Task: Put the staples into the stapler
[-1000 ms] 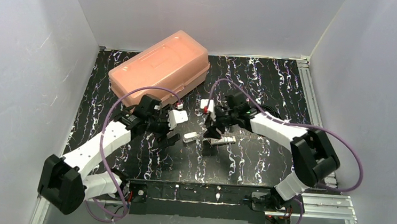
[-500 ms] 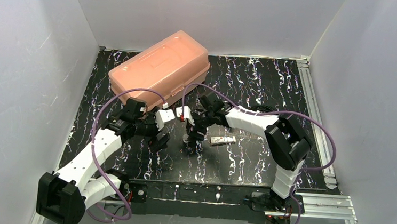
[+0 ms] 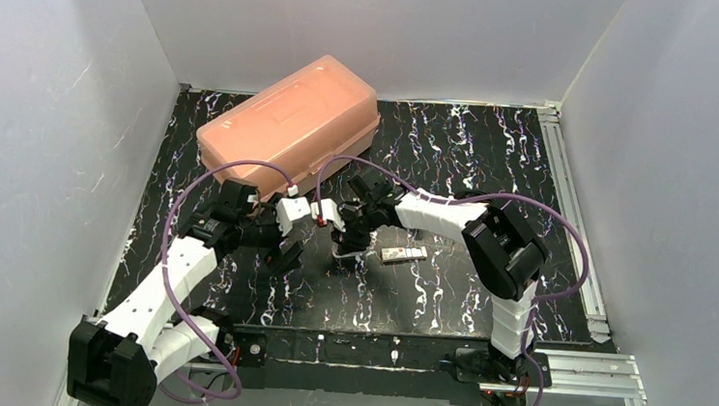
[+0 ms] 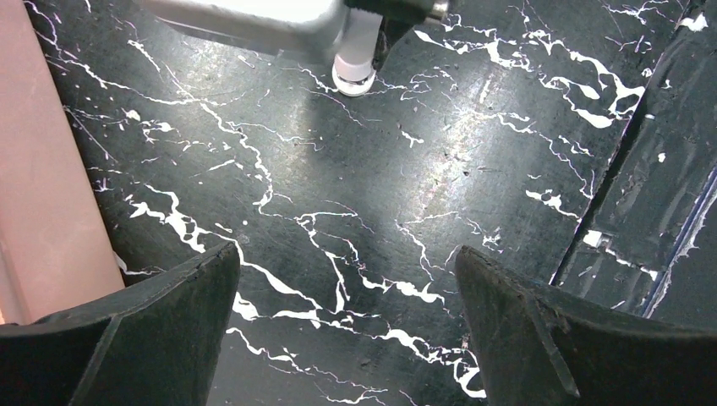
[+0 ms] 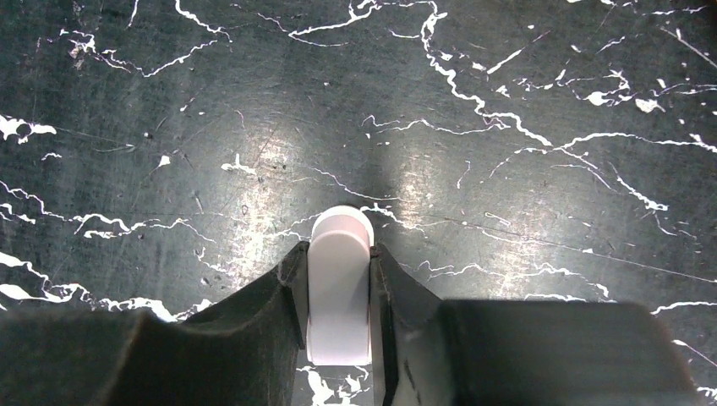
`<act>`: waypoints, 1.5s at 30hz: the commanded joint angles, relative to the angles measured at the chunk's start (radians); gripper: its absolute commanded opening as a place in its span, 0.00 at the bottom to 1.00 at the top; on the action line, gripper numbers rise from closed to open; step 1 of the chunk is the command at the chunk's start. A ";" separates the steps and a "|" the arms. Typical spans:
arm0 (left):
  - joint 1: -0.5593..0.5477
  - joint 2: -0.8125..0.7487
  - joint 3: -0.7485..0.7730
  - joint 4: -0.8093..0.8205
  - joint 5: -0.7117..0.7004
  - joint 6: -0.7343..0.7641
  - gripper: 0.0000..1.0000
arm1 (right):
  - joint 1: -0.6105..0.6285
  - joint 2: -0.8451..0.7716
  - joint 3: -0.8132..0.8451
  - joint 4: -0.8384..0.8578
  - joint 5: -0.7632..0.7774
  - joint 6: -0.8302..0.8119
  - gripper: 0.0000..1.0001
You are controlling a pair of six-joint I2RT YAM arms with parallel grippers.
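The pack of staples, pale tan with a silvery strip, lies flat on the black marbled mat near the middle. My right gripper (image 3: 342,247) is just left of it, shut on the small white stapler with a rounded end (image 5: 339,288). The fingers (image 5: 287,296) press both sides of the stapler, whose tip is down at the mat. The stapler also shows at the top of the left wrist view (image 4: 355,72). My left gripper (image 3: 284,253) is open and empty over bare mat (image 4: 347,262), left of the right gripper. The staples show in their pack.
A closed pink plastic box (image 3: 289,125) stands at the back left; its side fills the left edge of the left wrist view (image 4: 42,169). White walls close in the mat. A metal rail (image 3: 568,210) runs along the right edge.
My right gripper has moved left, away from the staples, to the white stapler and is now shut on it. My left arm has drawn back to the left. The pack of staples has not moved.
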 commanded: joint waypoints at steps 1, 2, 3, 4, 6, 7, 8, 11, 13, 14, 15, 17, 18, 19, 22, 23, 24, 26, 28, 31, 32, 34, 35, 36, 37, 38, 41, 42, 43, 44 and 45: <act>0.006 0.016 -0.021 0.024 0.060 0.006 0.96 | 0.003 -0.027 0.053 -0.016 0.009 0.031 0.15; 0.006 0.030 -0.018 0.031 0.078 0.009 0.96 | -0.001 -0.042 0.050 -0.009 0.007 0.044 0.11; 0.006 0.042 -0.014 0.044 0.096 0.013 0.95 | -0.007 -0.064 0.046 -0.002 -0.001 0.062 0.07; 0.006 0.059 -0.010 0.060 0.119 0.013 0.94 | -0.016 -0.090 0.037 0.011 -0.016 0.085 0.04; 0.006 0.090 0.003 0.097 0.165 0.011 0.92 | -0.042 -0.140 0.014 0.046 -0.056 0.134 0.01; 0.006 0.106 0.011 0.116 0.190 0.008 0.91 | -0.057 -0.165 0.003 0.069 -0.081 0.161 0.01; 0.006 0.123 0.020 0.142 0.213 -0.002 0.90 | -0.072 -0.187 -0.007 0.082 -0.110 0.191 0.01; 0.000 0.174 0.073 0.201 0.282 -0.047 0.88 | -0.115 -0.237 -0.022 0.096 -0.196 0.282 0.01; -0.012 0.210 0.115 0.225 0.317 -0.067 0.87 | -0.138 -0.265 -0.036 0.120 -0.241 0.336 0.01; -0.019 0.227 0.133 0.238 0.328 -0.077 0.87 | -0.149 -0.278 -0.045 0.142 -0.263 0.368 0.01; -0.028 0.242 0.150 0.246 0.338 -0.083 0.87 | -0.160 -0.289 -0.055 0.163 -0.285 0.400 0.01; -0.049 0.275 0.185 0.263 0.350 -0.093 0.87 | -0.180 -0.304 -0.064 0.203 -0.329 0.455 0.01; -0.059 0.288 0.196 0.277 0.352 -0.106 0.88 | -0.186 -0.309 -0.065 0.210 -0.336 0.464 0.01; -0.072 0.299 0.206 0.294 0.353 -0.122 0.88 | -0.188 -0.314 -0.063 0.207 -0.338 0.464 0.01; -0.110 0.338 0.234 0.328 0.343 -0.140 0.89 | -0.194 -0.322 -0.065 0.202 -0.352 0.462 0.01; -0.122 0.354 0.242 0.328 0.339 -0.136 0.89 | -0.194 -0.325 -0.066 0.203 -0.356 0.465 0.01; -0.134 0.369 0.250 0.327 0.335 -0.130 0.88 | -0.195 -0.326 -0.068 0.206 -0.356 0.470 0.01; -0.145 0.394 0.260 0.330 0.341 -0.129 0.86 | -0.197 -0.330 -0.071 0.208 -0.356 0.472 0.01; -0.155 0.420 0.271 0.331 0.362 -0.131 0.79 | -0.201 -0.333 -0.072 0.213 -0.358 0.476 0.01; -0.165 0.447 0.280 0.336 0.385 -0.135 0.68 | -0.206 -0.332 -0.075 0.232 -0.367 0.498 0.01; -0.168 0.456 0.284 0.340 0.391 -0.138 0.65 | -0.206 -0.331 -0.075 0.235 -0.369 0.503 0.01; -0.171 0.473 0.292 0.354 0.401 -0.154 0.59 | -0.206 -0.328 -0.076 0.242 -0.371 0.511 0.01; -0.173 0.481 0.295 0.361 0.403 -0.164 0.55 | -0.206 -0.327 -0.078 0.245 -0.373 0.512 0.01; -0.172 0.486 0.297 0.371 0.408 -0.172 0.52 | -0.206 -0.327 -0.080 0.249 -0.373 0.516 0.01; -0.172 0.492 0.301 0.374 0.412 -0.175 0.48 | -0.208 -0.327 -0.083 0.257 -0.373 0.522 0.01; -0.173 0.500 0.307 0.378 0.420 -0.178 0.41 | -0.208 -0.327 -0.088 0.265 -0.374 0.527 0.01; -0.174 0.516 0.321 0.376 0.432 -0.181 0.17 | -0.223 -0.332 -0.106 0.306 -0.381 0.561 0.01; -0.174 0.518 0.321 0.374 0.434 -0.176 0.08 | -0.233 -0.337 -0.114 0.322 -0.383 0.579 0.01; -0.174 0.517 0.316 0.376 0.431 -0.173 0.00 | -0.249 -0.345 -0.123 0.341 -0.386 0.598 0.01; -0.172 0.514 0.306 0.384 0.425 -0.172 0.00 | -0.266 -0.354 -0.134 0.374 -0.395 0.620 0.01; -0.169 0.507 0.291 0.402 0.421 -0.173 0.00 | -0.290 -0.371 -0.147 0.398 -0.401 0.641 0.01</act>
